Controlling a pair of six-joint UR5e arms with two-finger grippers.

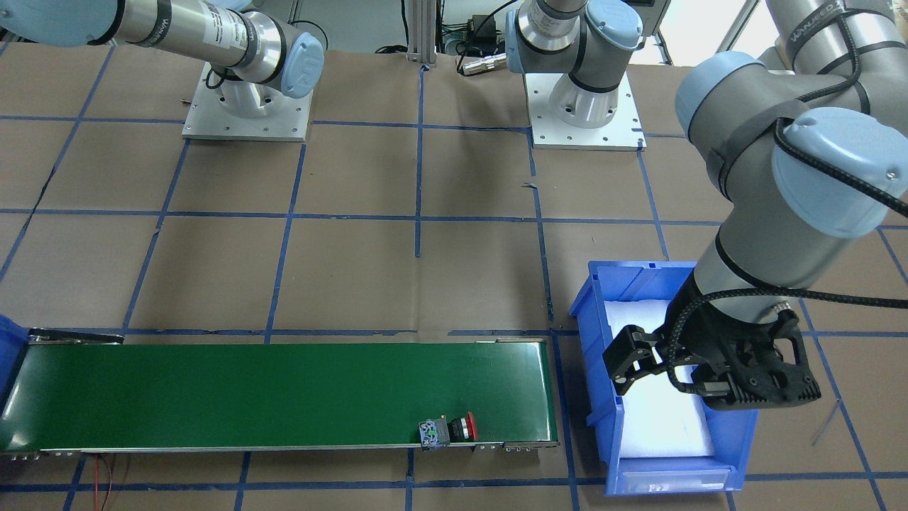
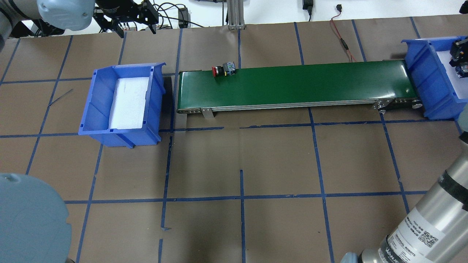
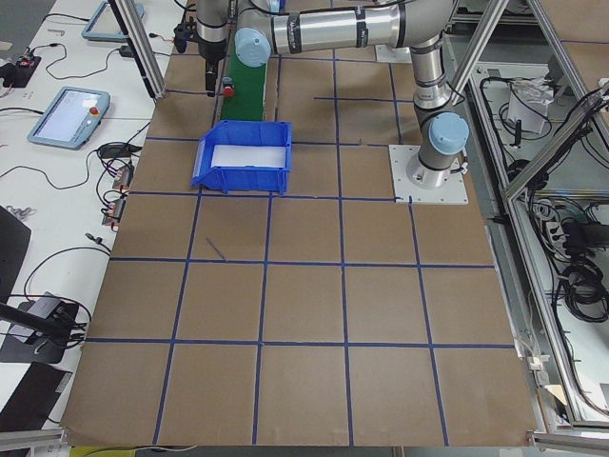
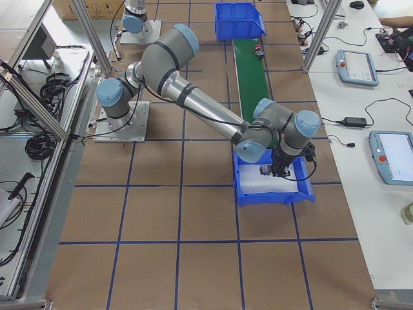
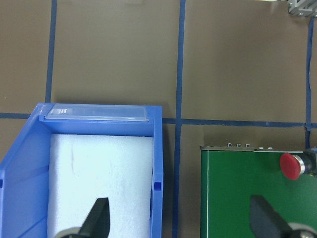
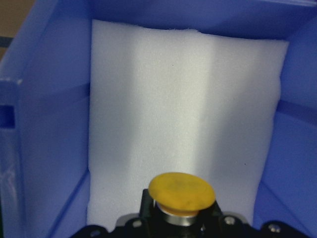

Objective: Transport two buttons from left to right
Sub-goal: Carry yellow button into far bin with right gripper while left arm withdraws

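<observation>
The left blue bin [image 2: 95,106] contains a white foam pad [image 2: 129,102]; the left gripper [image 5: 181,218] hangs above its belt-side wall, jaws spread wide; the red-capped button [image 1: 450,430] lies on its side on the green conveyor belt [image 1: 284,390], near the end beside this bin, at the edge away from the robot; the right blue bin [image 2: 424,84], at the belt's other end, contains a white foam liner [image 6: 183,99]; the right gripper [image 2: 459,62] pinches the yellow-capped button [image 6: 182,191] above that liner; both bins rest on the brown surface [image 2: 241,153]
</observation>
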